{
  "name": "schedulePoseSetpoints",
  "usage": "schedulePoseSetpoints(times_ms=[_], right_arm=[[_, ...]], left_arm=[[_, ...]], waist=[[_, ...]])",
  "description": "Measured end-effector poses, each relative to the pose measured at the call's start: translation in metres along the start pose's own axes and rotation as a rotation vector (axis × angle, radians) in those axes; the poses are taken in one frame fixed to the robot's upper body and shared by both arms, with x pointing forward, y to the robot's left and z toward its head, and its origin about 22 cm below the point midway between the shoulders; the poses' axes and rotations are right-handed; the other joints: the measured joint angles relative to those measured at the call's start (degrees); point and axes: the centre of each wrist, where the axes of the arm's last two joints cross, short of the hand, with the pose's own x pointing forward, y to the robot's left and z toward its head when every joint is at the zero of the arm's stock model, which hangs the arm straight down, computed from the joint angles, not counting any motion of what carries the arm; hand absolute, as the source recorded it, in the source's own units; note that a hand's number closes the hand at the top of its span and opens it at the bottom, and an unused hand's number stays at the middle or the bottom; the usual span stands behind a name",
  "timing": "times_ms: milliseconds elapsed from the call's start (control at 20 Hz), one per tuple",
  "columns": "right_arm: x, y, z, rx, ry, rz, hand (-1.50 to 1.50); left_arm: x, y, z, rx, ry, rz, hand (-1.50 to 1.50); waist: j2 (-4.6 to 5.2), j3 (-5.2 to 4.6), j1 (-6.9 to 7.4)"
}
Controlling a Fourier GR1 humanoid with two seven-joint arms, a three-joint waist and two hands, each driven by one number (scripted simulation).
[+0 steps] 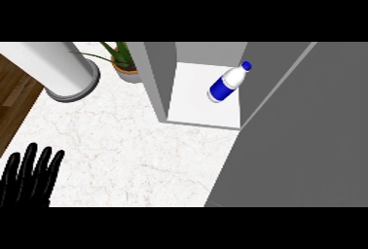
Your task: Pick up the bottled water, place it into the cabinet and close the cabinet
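The water bottle (pixel 229 84), white with a blue label and blue cap, stands inside the grey cabinet (pixel 159 82) on its white shelf (pixel 201 104), toward the right side. The cabinet's grey door (pixel 302 141) fills the right of the view, swung partly across the opening. My left hand (pixel 28 177) rests at the lower left edge, fingers straight and pointing up, far from the cabinet. No hand touches the bottle. My right hand does not show.
A large white cylinder on a grey base (pixel 61 73) stands at the back left. A potted green plant (pixel 123 63) sits beside the cabinet's left wall. The marble counter (pixel 129 155) ends at a wooden strip (pixel 14 97) on the left.
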Motion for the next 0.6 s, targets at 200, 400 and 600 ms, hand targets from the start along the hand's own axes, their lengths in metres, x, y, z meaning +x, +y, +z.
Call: schedulePoseSetpoints(times_ms=[200,400,600], right_arm=[[-0.006,0.000,-0.003,0.037,-0.012,-0.079,1.50],[-0.017,0.002,-0.006,0.119,-0.018,-0.230,1.50],[-0.025,0.004,-0.011,0.172,-0.026,-0.362,1.50]], left_arm=[[0.002,0.002,0.000,-0.021,-0.001,0.004,-1.50],[0.004,0.002,-0.004,-0.053,-0.012,0.009,-1.50],[0.005,0.003,-0.006,-0.066,-0.012,0.015,-1.50]], waist=[[0.67,0.00,1.38],[1.65,-0.05,3.18],[1.76,-0.09,3.62]])
